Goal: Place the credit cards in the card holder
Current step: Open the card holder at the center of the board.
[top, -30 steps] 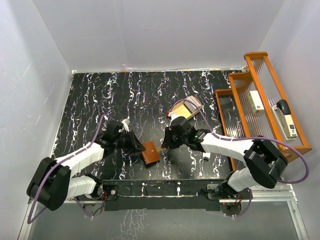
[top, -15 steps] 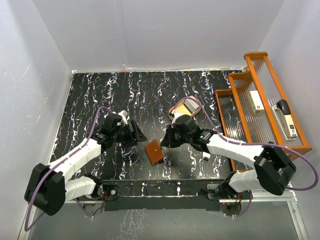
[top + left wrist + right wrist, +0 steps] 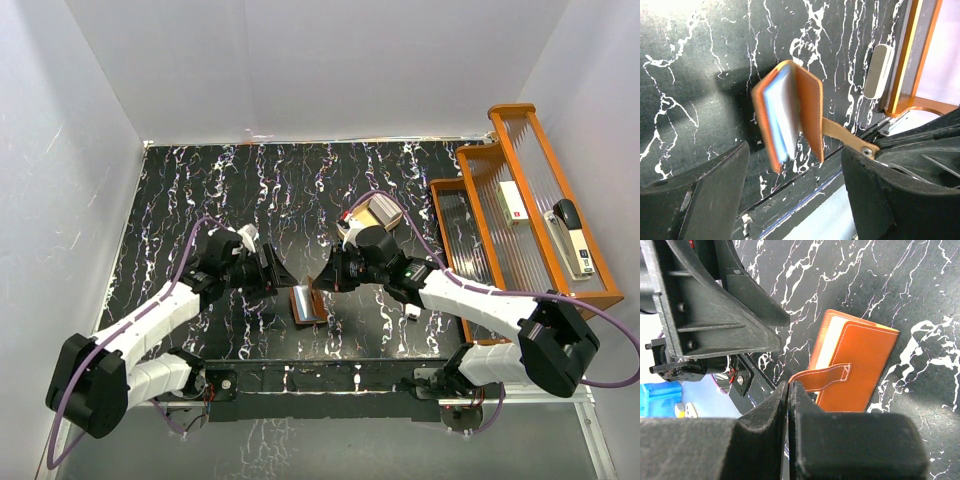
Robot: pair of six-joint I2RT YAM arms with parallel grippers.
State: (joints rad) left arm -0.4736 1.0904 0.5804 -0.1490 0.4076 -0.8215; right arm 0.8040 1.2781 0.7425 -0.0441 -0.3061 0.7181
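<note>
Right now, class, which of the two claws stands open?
The left claw: its jaws stand wide apart, holding nothing, whereas the right claw is pinched shut on the card holder's strap.

A black, white-veined counter (image 3: 200,190) carries a stepped orange rack (image 3: 511,109) along its right side, a white box (image 3: 513,202) and a stapler (image 3: 575,245) on its ribbed shelves. A tan tray (image 3: 376,212) lies mid-counter; a small white stick (image 3: 412,312) lies near the rack.
</note>
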